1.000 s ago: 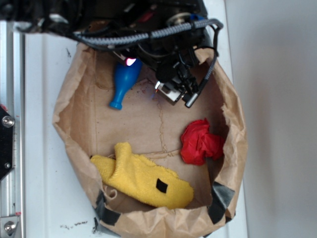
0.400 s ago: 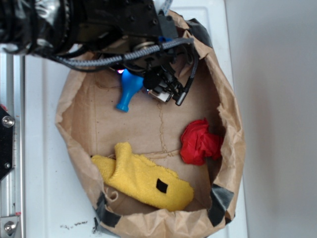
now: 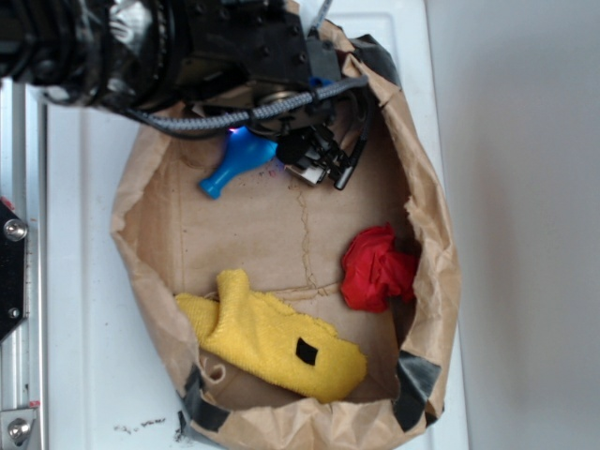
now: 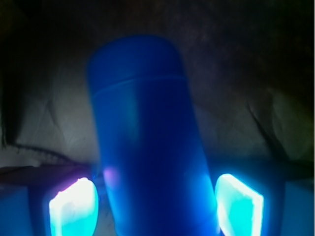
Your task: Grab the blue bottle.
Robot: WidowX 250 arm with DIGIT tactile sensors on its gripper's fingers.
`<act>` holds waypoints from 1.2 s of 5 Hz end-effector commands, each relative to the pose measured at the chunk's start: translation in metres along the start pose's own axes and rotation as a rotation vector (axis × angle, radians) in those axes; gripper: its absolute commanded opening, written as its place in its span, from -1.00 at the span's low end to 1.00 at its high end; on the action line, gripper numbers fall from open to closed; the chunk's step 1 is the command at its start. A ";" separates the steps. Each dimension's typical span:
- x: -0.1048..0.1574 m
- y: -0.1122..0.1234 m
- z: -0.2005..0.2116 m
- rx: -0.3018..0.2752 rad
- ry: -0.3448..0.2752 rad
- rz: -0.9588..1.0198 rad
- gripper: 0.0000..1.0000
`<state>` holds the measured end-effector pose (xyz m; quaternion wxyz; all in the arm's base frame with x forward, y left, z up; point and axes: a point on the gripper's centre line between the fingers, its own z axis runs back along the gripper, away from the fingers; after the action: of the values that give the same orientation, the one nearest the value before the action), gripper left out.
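The blue bottle point(image 3: 232, 166) lies on the floor of a brown paper bag point(image 3: 442, 281), at its far end, with the narrow neck pointing down-left. My gripper point(image 3: 255, 148) hangs over the bottle's wide body, mostly hidden under the black arm and cables. In the wrist view the blue bottle point(image 4: 152, 147) fills the middle, slightly tilted, between the two glowing pads point(image 4: 74, 209). My gripper point(image 4: 156, 206) stands open around it: a thin gap shows at the left pad, and the right pad sits almost against the bottle.
A crumpled yellow cloth point(image 3: 272, 342) lies at the near end of the bag and a red cloth point(image 3: 377, 268) at its right side. The bag's walls stand up all round. A metal rail point(image 3: 14, 281) runs along the left edge.
The arm has come in over the bag's far end and dropped onto the bottle. The bottle has swung, its neck turning from straight down toward the left.
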<state>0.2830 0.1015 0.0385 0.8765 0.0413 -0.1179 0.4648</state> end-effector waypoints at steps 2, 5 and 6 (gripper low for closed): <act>-0.006 -0.002 0.070 -0.231 0.008 -0.332 -1.00; -0.032 -0.025 0.183 -0.362 0.112 -0.724 -1.00; -0.037 -0.036 0.193 -0.360 0.115 -0.760 -1.00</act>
<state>0.2574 0.0177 0.2002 0.9857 -0.1003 -0.1003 0.0912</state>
